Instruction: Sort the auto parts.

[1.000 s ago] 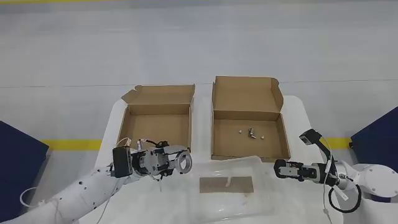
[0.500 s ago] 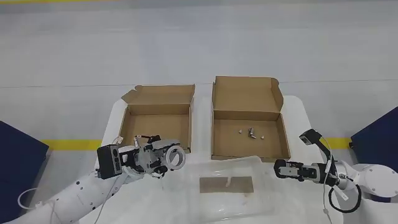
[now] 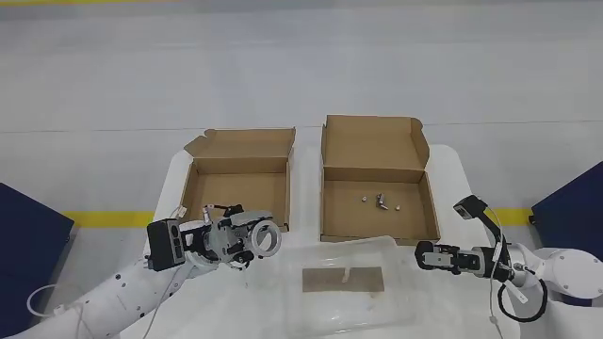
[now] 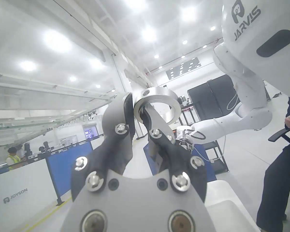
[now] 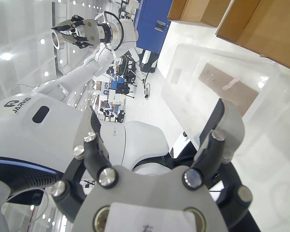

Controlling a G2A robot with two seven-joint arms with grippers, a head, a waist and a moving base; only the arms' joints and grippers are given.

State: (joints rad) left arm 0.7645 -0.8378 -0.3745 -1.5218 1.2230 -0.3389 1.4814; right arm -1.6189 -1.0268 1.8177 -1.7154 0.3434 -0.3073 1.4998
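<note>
My left gripper [image 3: 247, 236] is shut on a silver metal ring [image 3: 265, 236], held in the air just in front of the left cardboard box [image 3: 236, 196]. In the left wrist view one finger passes through the hole of the ring [image 4: 159, 92] and the other presses its outer wall; the gripper [image 4: 135, 105] points upward. The right wrist view shows that gripper [image 5: 62, 33] with the ring [image 5: 56, 40] farther off. My right gripper [image 3: 421, 255] [image 5: 157, 119] hangs open with nothing in it, beside the clear plastic bin [image 3: 377, 241].
The right cardboard box [image 3: 339, 221] holds a few small metal parts [image 3: 381, 201]. Both boxes have their lids up at the back of the white table [image 3: 443, 169]. The clear bin [image 5: 207, 56] sits in front of the boxes with a brown patch showing through it.
The left gripper has lifted the ring a little, with only slight sideways movement, then held still. The right arm has not moved.
</note>
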